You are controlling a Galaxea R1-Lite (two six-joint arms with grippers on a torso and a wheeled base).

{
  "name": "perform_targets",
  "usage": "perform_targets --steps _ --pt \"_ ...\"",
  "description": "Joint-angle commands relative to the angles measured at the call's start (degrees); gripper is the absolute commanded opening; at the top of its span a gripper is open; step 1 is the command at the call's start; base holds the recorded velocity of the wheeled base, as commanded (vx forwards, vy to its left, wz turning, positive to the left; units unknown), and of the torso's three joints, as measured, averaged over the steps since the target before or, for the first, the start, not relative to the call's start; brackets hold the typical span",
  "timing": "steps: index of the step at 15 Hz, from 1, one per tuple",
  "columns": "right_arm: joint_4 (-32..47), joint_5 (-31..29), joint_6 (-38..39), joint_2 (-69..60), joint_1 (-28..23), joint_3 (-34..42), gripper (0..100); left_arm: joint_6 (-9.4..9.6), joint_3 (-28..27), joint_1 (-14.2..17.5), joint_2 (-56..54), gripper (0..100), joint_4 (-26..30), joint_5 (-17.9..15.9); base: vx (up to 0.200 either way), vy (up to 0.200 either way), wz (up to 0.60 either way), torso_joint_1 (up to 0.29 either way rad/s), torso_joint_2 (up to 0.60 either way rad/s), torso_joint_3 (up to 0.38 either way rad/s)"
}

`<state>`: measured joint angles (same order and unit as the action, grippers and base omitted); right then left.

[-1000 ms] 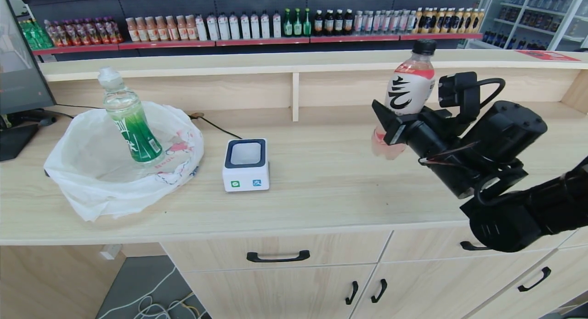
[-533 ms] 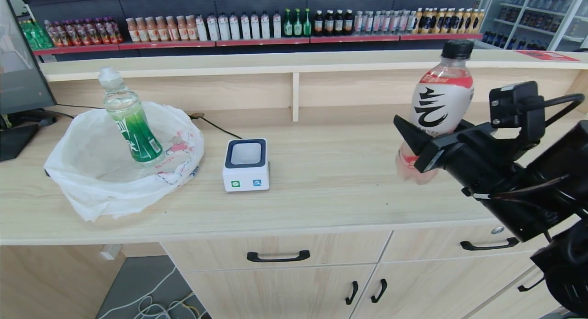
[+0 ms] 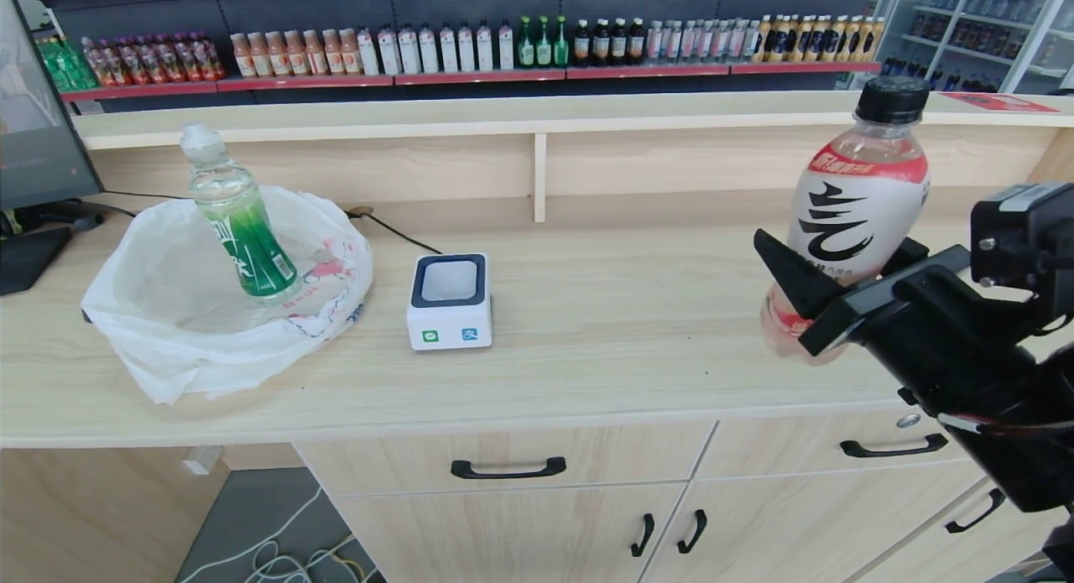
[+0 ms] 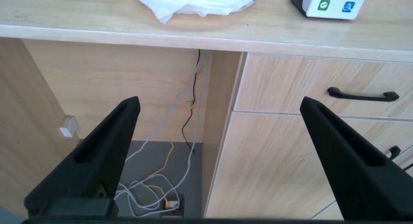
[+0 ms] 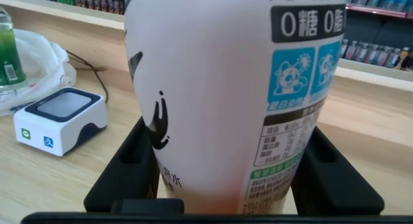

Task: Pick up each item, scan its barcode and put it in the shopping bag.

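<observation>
Honestly, the right end effector is clamping the drink bottle low on its slick, squashy plastic body, so it's likely riding top-heavy.

On pink bottle: white label with one big black brush character under a red band of small print. Seen from right wrist: large white digits and characters, two blue cartoon panels, a fine-print table. On scanner front: green and blue icons. On green bottle: white characters, barcode patch. On bag: red lettering, unreadable.
</observation>
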<state>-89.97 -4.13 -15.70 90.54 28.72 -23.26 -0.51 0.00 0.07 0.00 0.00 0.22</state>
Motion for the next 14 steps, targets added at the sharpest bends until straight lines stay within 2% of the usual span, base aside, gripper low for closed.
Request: perform_targets --steps 1,6,7,10,12,14 --pt "-0.03 0.00 -1.88 -0.63 3.45 0.50 0 -0.02 0.00 0.01 0.00 100 0.00 0.04 0.000 0.000 0.00 0.000 0.00 0.000" --pt "-0.03 0.00 -13.48 -0.80 11.62 2.08 0 -0.02 0.00 0.01 0.00 100 0.00 0.04 0.000 0.000 0.00 0.000 0.00 0.000" --pt "-0.03 0.00 -19.45 -1.07 15.93 2.34 0 -0.02 0.00 0.01 0.00 100 0.00 0.04 0.000 0.000 0.00 0.000 0.00 0.000" --pt "-0.03 0.00 -30.62 -1.24 24.72 3.13 0 -0.02 0.00 0.01 0.00 100 0.00 0.04 0.000 0.000 0.00 0.000 0.00 0.000" --pt "-0.03 -0.09 -35.71 -2.03 27.00 4.54 0 -0.02 0.00 0.01 0.00 100 0.00 0.04 0.000 0.000 0.00 0.000 0.00 0.000" --pt "-0.03 0.53 -41.16 -3.09 27.18 5.24 0 -0.02 0.00 0.01 0.00 100 0.00 0.04 0.000 0.000 0.00 0.000 0.00 0.000"
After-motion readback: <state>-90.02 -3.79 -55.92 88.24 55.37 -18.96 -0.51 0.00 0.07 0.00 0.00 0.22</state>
